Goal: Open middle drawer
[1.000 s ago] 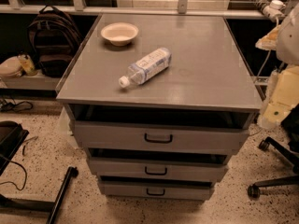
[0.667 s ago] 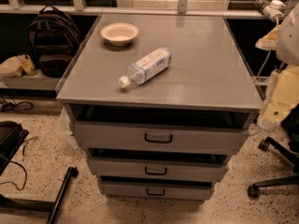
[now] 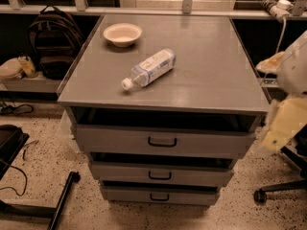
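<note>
A grey metal cabinet [image 3: 211, 66] has three drawers stacked in its front. The middle drawer [image 3: 124, 172] is the second grey front, low and flat, with a small black loop handle [image 3: 159, 176]. It sits pushed in, slightly behind the taller top drawer [image 3: 115, 139] and above the bottom drawer [image 3: 124, 194]. My arm and gripper [image 3: 283, 123] hang blurred at the right edge, beside the cabinet's right front corner, well away from the handle and touching nothing.
On the cabinet top lie a clear water bottle [image 3: 148, 68] on its side and a pale bowl [image 3: 123, 34]. A backpack [image 3: 55, 40] stands at the left. A black stand [image 3: 62, 200] lies on the floor at the left, a chair base [image 3: 280, 188] at the right.
</note>
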Controlling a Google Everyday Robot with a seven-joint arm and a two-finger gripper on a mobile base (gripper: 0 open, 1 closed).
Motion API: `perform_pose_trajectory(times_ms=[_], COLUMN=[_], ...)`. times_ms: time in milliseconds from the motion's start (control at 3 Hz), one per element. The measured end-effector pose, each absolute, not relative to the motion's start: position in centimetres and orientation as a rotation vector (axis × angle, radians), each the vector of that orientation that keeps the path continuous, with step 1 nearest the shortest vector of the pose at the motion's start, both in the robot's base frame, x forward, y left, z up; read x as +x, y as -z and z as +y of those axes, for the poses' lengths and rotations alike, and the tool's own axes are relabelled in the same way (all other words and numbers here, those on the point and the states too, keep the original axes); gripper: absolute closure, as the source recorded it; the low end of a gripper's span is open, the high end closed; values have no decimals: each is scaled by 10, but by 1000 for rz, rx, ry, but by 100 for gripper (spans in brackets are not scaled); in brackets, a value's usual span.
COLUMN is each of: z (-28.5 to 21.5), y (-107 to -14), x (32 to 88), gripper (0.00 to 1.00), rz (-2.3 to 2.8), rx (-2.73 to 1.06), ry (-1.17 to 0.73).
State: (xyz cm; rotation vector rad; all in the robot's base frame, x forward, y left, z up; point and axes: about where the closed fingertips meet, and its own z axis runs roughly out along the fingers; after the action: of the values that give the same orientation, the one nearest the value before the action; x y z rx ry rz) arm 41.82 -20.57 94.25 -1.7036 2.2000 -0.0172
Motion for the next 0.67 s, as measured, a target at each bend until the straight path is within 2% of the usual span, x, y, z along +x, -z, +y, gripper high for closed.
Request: perform_pose_trajectory(times_ms=[667], z=[-196], y=[-832], x=[398], gripper=[0], rz=[2181], rx=[-1688], ry=[-50])
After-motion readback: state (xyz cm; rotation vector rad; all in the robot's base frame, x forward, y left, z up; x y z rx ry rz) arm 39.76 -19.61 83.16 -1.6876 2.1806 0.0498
